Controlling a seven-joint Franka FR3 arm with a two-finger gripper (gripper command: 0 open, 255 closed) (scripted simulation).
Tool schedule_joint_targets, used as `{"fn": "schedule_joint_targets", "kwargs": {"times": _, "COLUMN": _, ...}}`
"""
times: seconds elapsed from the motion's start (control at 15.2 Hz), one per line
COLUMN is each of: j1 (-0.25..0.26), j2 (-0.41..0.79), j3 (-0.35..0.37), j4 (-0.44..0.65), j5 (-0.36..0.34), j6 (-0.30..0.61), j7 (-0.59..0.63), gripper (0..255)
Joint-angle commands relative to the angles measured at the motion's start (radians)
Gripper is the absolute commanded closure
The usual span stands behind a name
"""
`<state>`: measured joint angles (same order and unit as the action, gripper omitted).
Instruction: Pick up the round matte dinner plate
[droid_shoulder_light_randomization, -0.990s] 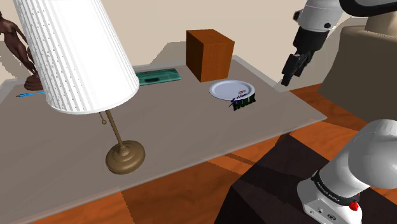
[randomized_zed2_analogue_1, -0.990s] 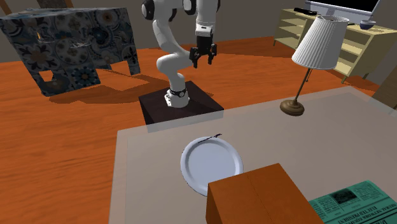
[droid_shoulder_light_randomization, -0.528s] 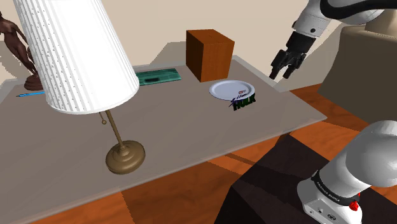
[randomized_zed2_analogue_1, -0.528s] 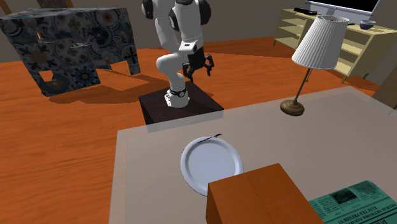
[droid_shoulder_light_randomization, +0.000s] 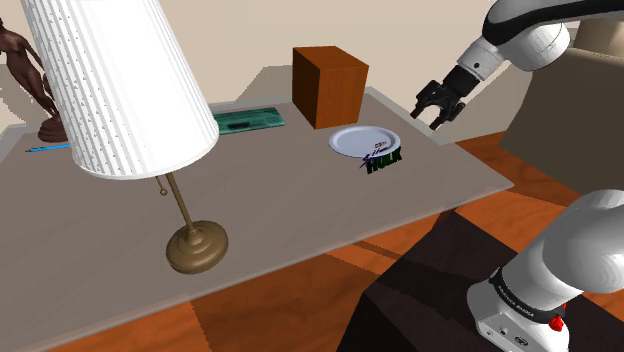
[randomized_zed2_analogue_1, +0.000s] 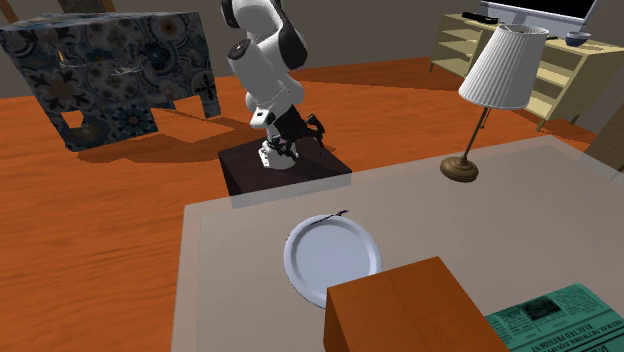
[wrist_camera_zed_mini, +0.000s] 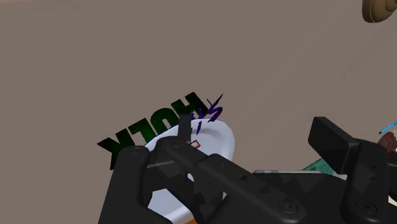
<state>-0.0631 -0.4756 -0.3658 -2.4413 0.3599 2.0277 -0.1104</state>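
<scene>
Shoulder view puts the plate (droid_shoulder_light_randomization: 362, 141) flat on the table (droid_shoulder_light_randomization: 300, 210), near its far edge. It is round, pale white and dull-surfaced, with a shallow raised rim. Green "HULK" lettering (droid_shoulder_light_randomization: 383, 160) with purple streaks stands against the rim at the plate's 5 o'clock. In the wrist view the same plate (wrist_camera_zed_mini: 213, 141) lies partly behind my fingers, with a small red mark near the lettering.

My jaws (droid_shoulder_light_randomization: 432, 117) hang in the air at the plate's 2 o'clock, still well short of it. They are spread apart with nothing between them. My forearm (droid_shoulder_light_randomization: 530, 35) slopes down towards 8 o'clock, wrist bent towards the plate.

I count one plate. One brown box (droid_shoulder_light_randomization: 330, 86) is just beside it at 11 o'clock, and one green printed paper (droid_shoulder_light_randomization: 250, 120) is at its 10 o'clock. One lamp (droid_shoulder_light_randomization: 120, 90), one dark figurine (droid_shoulder_light_randomization: 35, 80) and one blue pen (droid_shoulder_light_randomization: 48, 148) sit well apart.
</scene>
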Motion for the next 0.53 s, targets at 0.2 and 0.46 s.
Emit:
{"fn": "schedule_joint_targets", "kwargs": {"times": 0.2, "j1": 0.04, "j2": 0.175, "j3": -0.164, "j4": 0.021, "j5": 0.266, "j6": 0.094, "j7": -0.144, "gripper": 0}}
{"fn": "schedule_joint_targets", "kwargs": {"times": 0.46, "j1": 0.068, "j2": 0.354, "j3": -0.281, "j4": 0.065, "j5": 0.545, "j6": 0.079, "j7": -0.299, "gripper": 0}}
